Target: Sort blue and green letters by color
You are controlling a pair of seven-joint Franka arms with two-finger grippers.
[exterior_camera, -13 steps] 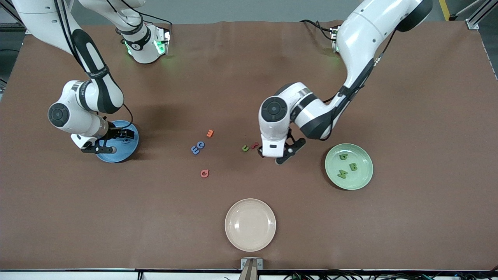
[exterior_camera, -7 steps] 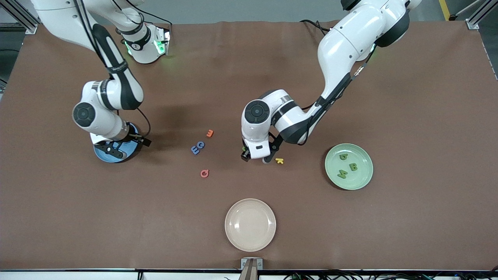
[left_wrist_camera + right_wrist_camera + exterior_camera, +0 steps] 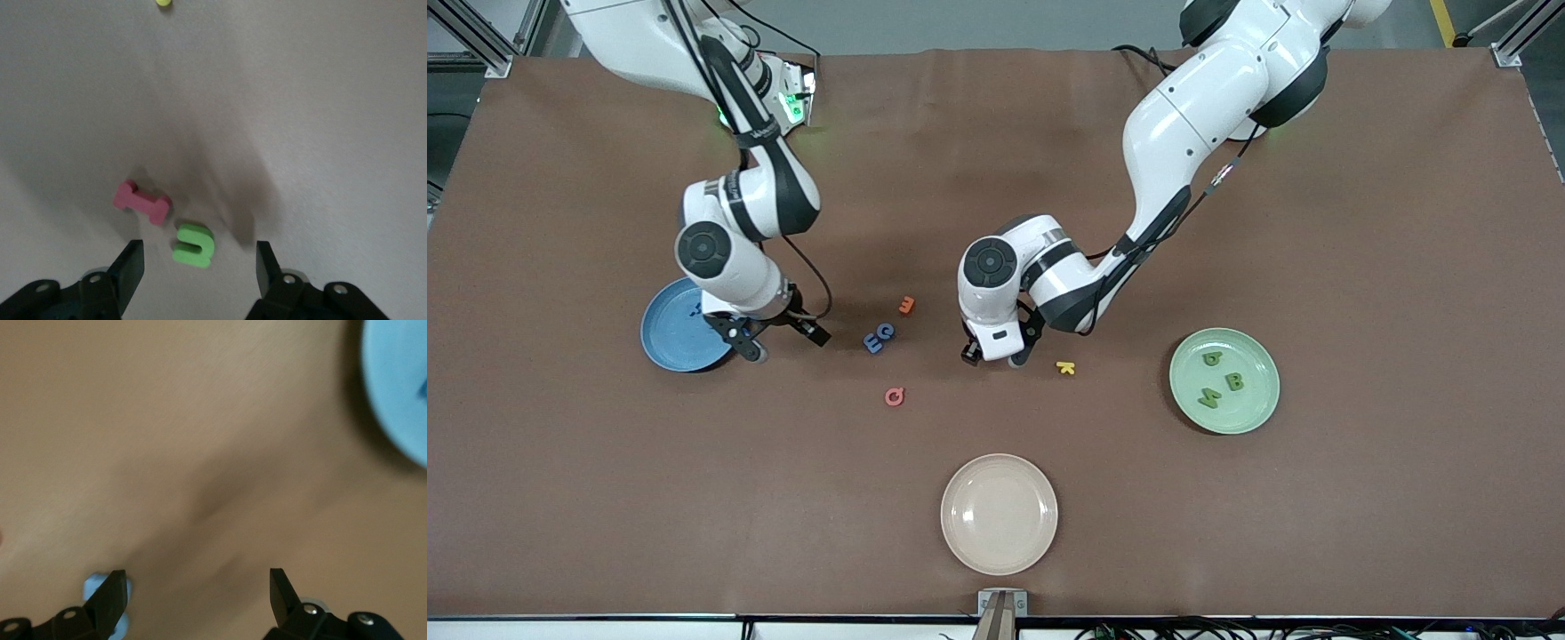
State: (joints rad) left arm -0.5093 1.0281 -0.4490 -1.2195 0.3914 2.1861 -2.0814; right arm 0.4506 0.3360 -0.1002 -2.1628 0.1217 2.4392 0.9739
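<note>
Two blue letters [image 3: 879, 336] lie together mid-table. A third blue letter [image 3: 695, 309] lies in the blue plate [image 3: 665, 342]. Three green letters [image 3: 1234, 381] lie in the green plate [image 3: 1258, 411]. In the front view my left hand hides one more green letter [image 3: 194, 245], which lies on the cloth beside a dark red letter [image 3: 142, 202]. My left gripper [image 3: 993, 357] [image 3: 198, 267] hangs low over that green letter, open, its fingers on either side of it. My right gripper [image 3: 783, 345] [image 3: 198, 593] is open and holds nothing, low between the blue plate and the blue pair.
An orange letter [image 3: 906, 305] lies just past the blue pair toward the robots. A pink letter [image 3: 894, 396] lies nearer the camera. A yellow K [image 3: 1064, 367] lies beside my left hand toward the green plate. A beige plate [image 3: 999, 513] sits near the front edge.
My right gripper left the blue plate and moved toward the blue pair. My left gripper shifted off the yellow K, now uncovered, to over the green letter and narrowed slightly.
</note>
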